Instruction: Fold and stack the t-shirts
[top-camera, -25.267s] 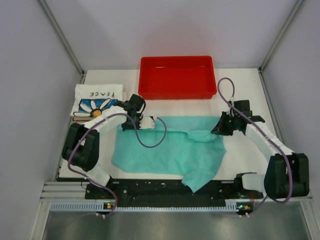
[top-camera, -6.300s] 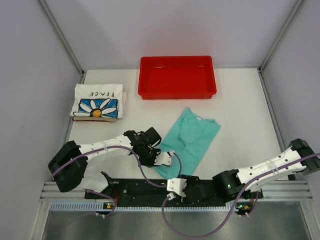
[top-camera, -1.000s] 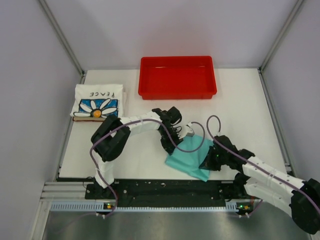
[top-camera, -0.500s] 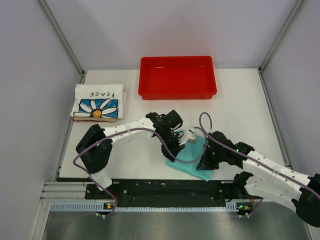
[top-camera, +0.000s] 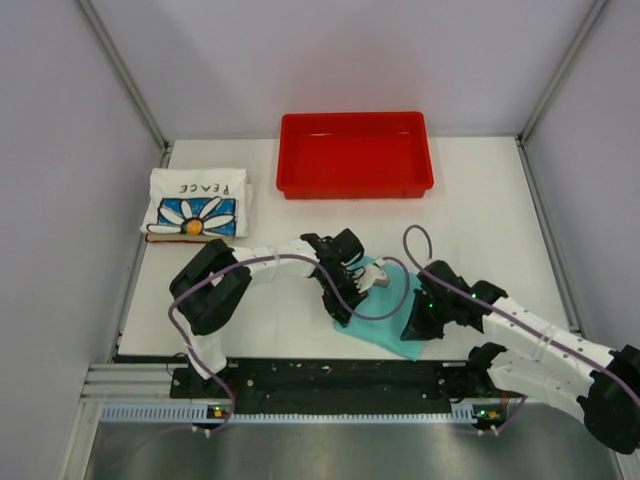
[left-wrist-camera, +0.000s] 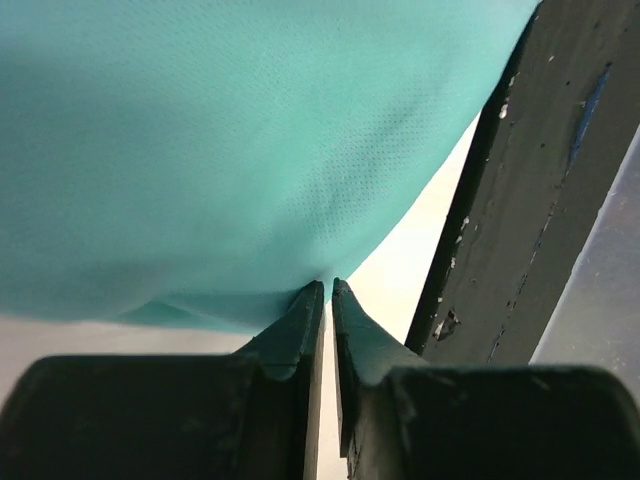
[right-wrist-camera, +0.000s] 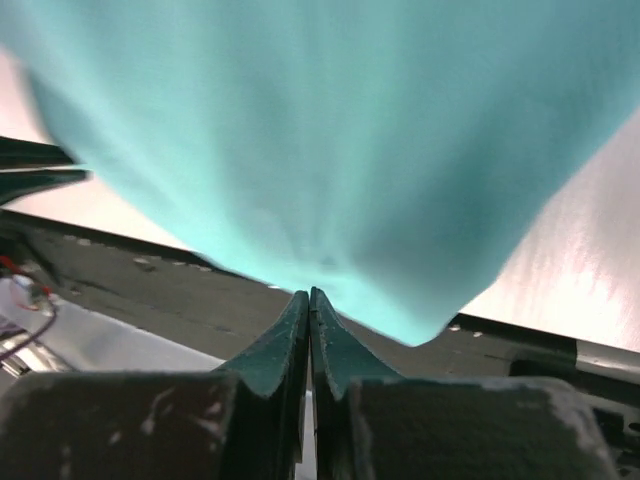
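The teal-green t-shirt (top-camera: 385, 325) lies as a small folded bundle near the table's front edge, between my two arms. My left gripper (top-camera: 342, 306) is at its left edge; in the left wrist view the teal cloth (left-wrist-camera: 250, 150) lies on the table by the nearly closed tips of that gripper (left-wrist-camera: 328, 287). My right gripper (top-camera: 413, 328) is at the bundle's right edge. In the right wrist view that gripper (right-wrist-camera: 309, 293) is shut, and the creases of the cloth (right-wrist-camera: 320, 130) run to its tips. The white daisy t-shirt (top-camera: 195, 205) lies folded at the back left.
A red tray (top-camera: 355, 183) stands at the back centre. The black base rail (top-camera: 300, 375) runs along the table's front edge, just below the teal shirt, and shows close behind the cloth in both wrist views (left-wrist-camera: 530, 200) (right-wrist-camera: 150, 290). Grey walls close in both sides.
My left gripper has shifted only slightly at the bundle's near left edge. The right gripper has stayed close to the near right edge.
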